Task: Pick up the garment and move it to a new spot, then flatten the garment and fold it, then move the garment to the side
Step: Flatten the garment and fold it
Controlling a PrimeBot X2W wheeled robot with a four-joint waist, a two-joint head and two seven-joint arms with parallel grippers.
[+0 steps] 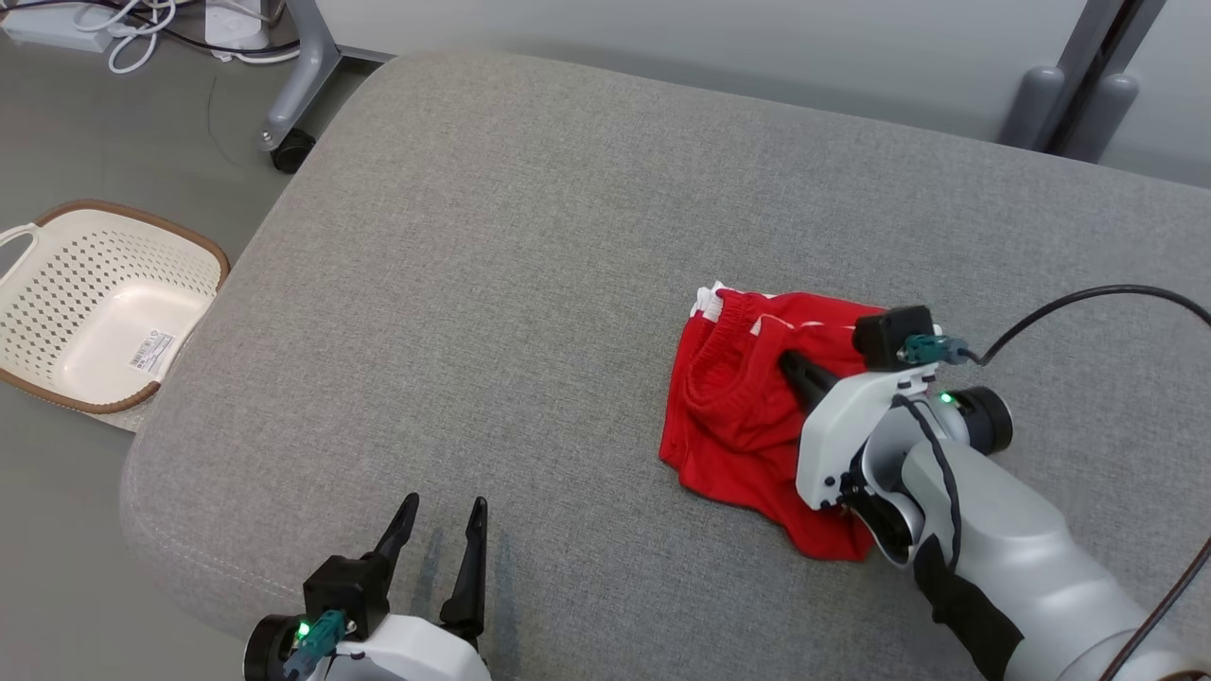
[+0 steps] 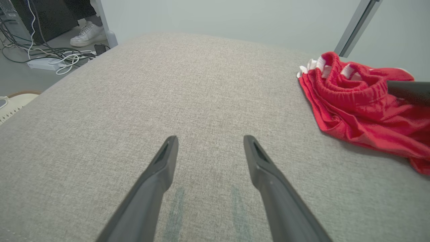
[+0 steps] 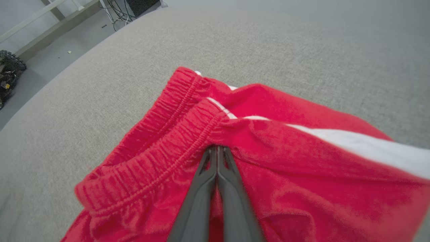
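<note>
Our right tool (image 1: 787, 360) is clenched: in the right wrist view its 2 dark fingers (image 3: 205, 188) lie pressed together along their whole length, and the tips (image 3: 217, 148) are tucked into the red cloth just under the gathered elastic waistband. We read this as a pinch on the garment (image 3: 302, 158), a pair of red shorts with a white stripe running off to the tool's right. The waistband curls across in front of the tips and down to their left. The rest of the shorts lies crumpled under and around the right tool, resting on the grey padded surface (image 1: 530, 236).

Our left tool (image 2: 210, 138) is released, its 2 fingers (image 2: 158, 174) spread wide with bare grey fabric between them and 2 faint dark streaks on the cloth beneath. It hovers low over the near edge of the padded surface, touching nothing. From this tool the garment (image 2: 352, 101) lies ahead and well off to the right.

Off the padded surface to the left tool's left, a cream perforated basket (image 1: 38, 284) with a brown rim stands on the floor. Far ahead and left of that tool we see loose cables (image 2: 50, 55) and a person's white shoe (image 2: 87, 33).
</note>
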